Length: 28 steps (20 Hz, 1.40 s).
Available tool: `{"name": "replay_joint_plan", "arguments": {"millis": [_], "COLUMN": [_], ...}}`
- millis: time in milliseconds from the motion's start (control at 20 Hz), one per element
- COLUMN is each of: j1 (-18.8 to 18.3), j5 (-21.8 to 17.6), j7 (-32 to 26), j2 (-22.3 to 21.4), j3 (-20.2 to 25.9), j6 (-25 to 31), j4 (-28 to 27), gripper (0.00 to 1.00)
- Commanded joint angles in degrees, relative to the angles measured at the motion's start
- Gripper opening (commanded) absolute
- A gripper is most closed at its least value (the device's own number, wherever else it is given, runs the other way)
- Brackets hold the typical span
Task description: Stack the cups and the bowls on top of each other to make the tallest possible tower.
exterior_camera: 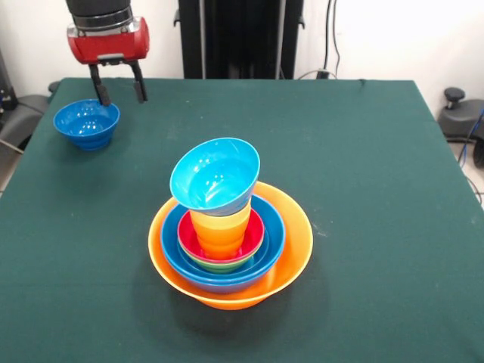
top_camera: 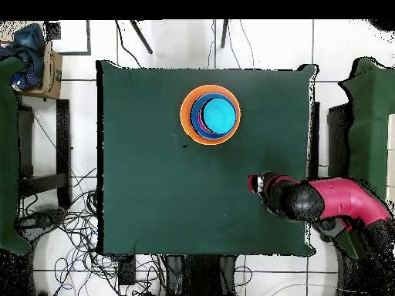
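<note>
Tower standing mid-worktop, one bowl loose at the far corner.
From my station, the tool hangs empty with fingers parted, just beside the loose dark-blue glossy plastic bowl on the green worktop. Count: five stacked bowls visible, namely large orange, large blue, green, red and a tilted light-blue top bowl; cups, one orange-yellow visible. Risk, in my judgement: the tilted top bowl slides off if anything lands on it.

no readable text, labels, brands, numbers or signs anywhere in either view
</note>
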Motion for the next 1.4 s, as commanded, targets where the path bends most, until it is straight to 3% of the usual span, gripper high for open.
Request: {"name": "replay_joint_plan", "arguments": {"millis": [50,550,1400], "j1": [3.4,4.8,4.7], "j5": [-4.7,-8.9,-11.6], "j7": [-9.1,-7.5,-6.6], "j2": [2.2,4.5,5.8], "j3": [-3.2,-5.7,-5.7], "j6": [2.0,-1.2,-2.3], "j4": [-4.1,-5.2,-5.4], "gripper": [1.0,1.0,1.0]}}
